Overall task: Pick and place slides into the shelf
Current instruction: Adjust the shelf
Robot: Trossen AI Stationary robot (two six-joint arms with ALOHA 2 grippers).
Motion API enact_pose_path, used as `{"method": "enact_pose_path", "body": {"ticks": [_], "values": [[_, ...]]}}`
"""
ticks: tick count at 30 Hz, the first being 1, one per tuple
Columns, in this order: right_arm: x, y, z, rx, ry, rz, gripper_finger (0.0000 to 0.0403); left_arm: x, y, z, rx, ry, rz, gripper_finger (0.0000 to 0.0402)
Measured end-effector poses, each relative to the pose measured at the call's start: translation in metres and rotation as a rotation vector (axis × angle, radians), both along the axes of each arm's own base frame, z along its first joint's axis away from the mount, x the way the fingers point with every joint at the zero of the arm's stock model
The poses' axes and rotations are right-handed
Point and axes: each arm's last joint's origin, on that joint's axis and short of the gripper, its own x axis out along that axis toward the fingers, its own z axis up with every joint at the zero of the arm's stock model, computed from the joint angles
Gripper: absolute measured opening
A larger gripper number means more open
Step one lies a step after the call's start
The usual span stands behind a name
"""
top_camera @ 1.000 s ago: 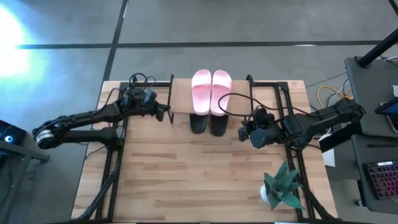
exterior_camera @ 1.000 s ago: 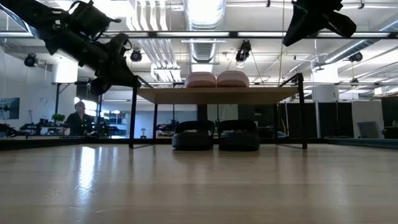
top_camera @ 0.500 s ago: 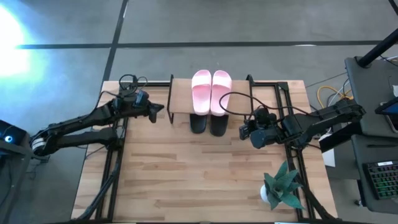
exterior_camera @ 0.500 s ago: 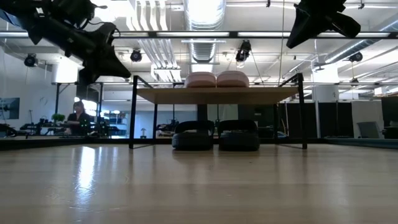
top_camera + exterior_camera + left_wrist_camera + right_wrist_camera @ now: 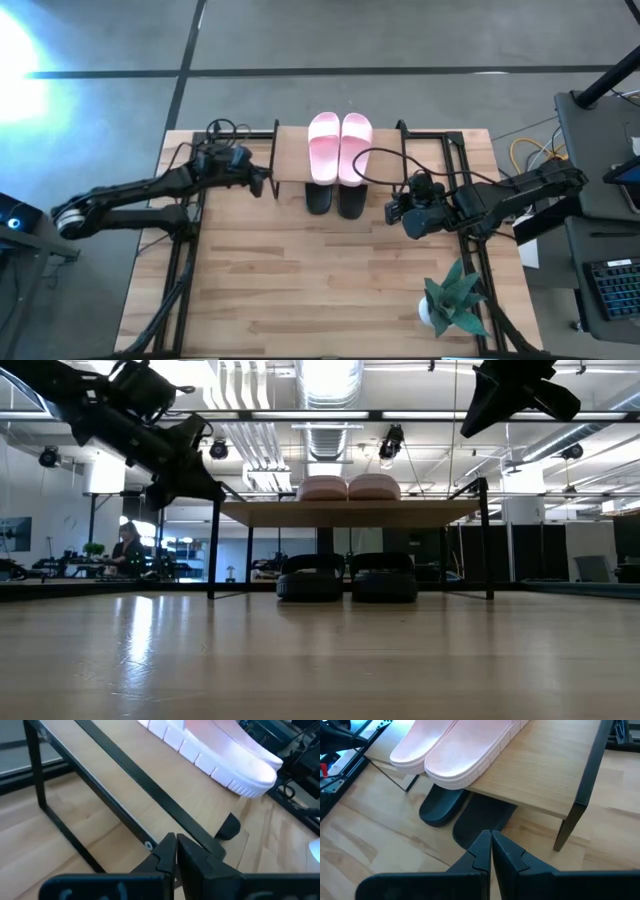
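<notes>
The two pink slides (image 5: 340,146) are lying on the shelf (image 5: 290,170) plank, the black pair (image 5: 347,578) sitting beneath it on the desk (image 5: 300,290), so storing looks finished. Left hand (image 5: 264,184) and right hand (image 5: 390,212) are hovering beside the shelf, fingers pressed together, empty.

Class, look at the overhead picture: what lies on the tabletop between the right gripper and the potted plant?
Only bare wooden tabletop lies between the right gripper and the potted plant, as the high view shows.

Wood table (image 5: 300,290) mid-frame: shelf (image 5: 290,160) w/ 2 pink slides (image 5: 340,145) on top, 2 black slides (image 5: 335,200) underneath, potted plant (image 5: 452,300) lower right.
</notes>
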Motion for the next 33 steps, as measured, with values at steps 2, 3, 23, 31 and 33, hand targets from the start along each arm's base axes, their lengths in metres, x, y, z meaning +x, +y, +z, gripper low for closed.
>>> {"method": "enact_pose_path", "body": {"ticks": [2,3,23,31,33], "values": [[0.000,0.000,0.000,0.002,0.001,0.002,0.0008,0.002,0.001,-0.002,-0.007,0.005,-0.009,0.0000],[0.000,0.000,0.000,0.002,0.003,0.002,0.0008,0.003,0.001,-0.003,-0.016,0.007,-0.023,0.0000],[-0.020,-0.006,-0.007,-0.022,0.163,-0.084,0.0008,-0.020,-0.020,0.004,-0.002,0.071,-0.038,0.0000],[-0.060,-0.023,-0.007,0.107,0.243,-0.361,0.0008,-0.042,-0.029,0.016,0.006,0.009,0.031,0.0000],[-0.063,-0.031,-0.009,0.156,0.233,-0.366,0.0008,-0.045,-0.031,0.018,0.013,-0.006,0.038,0.0000]]}}
